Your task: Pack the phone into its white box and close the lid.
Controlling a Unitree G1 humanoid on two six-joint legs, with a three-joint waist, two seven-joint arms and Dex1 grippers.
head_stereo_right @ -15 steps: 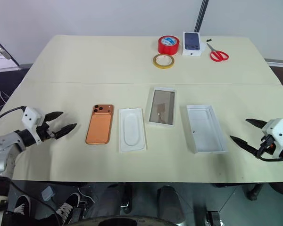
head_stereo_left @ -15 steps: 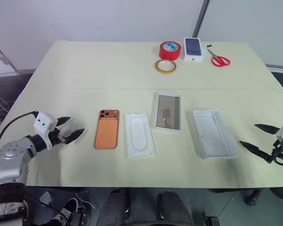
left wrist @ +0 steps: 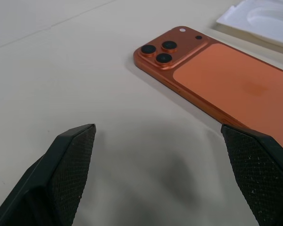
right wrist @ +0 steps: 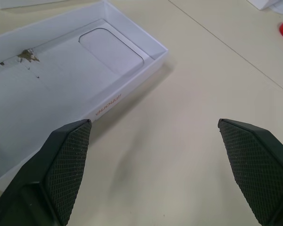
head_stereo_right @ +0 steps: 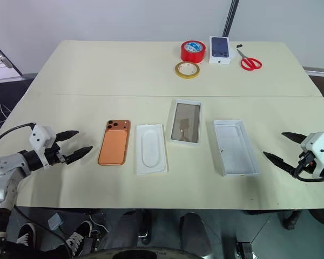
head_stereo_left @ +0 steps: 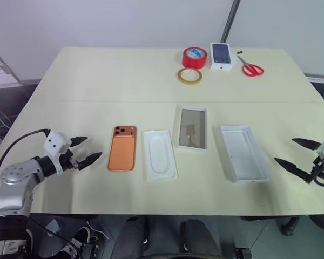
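Spreading across most of the head views, one pale cream counter stands before a plain light wall, with a faint seam running across its width and dark floor showing past its edges. On it lie eight loose things in all. Four white pieces: one lid, an all-white tray lying open side up toward the right; one white box with a glossy grey-brown floor, just left of the lid and apart from it; one flat white insert with a rounded-oblong recess, left of the box; and one small white box printed with a dark phone at the far edge. One phone, orange-copper and back up with its three-lens camera bump toward the far side, lies flat just left of the insert (nothing touches it). Two rolls of tape sit at the far side, a red tape roll and a yellow tape roll just nearer, and one pair of red-handled scissors lies right of the small box. Two grippers: the left gripper hangs near the phone's left side, fingers spread wide and holding nothing; the right gripper waits right of the lid, likewise agape and empty.
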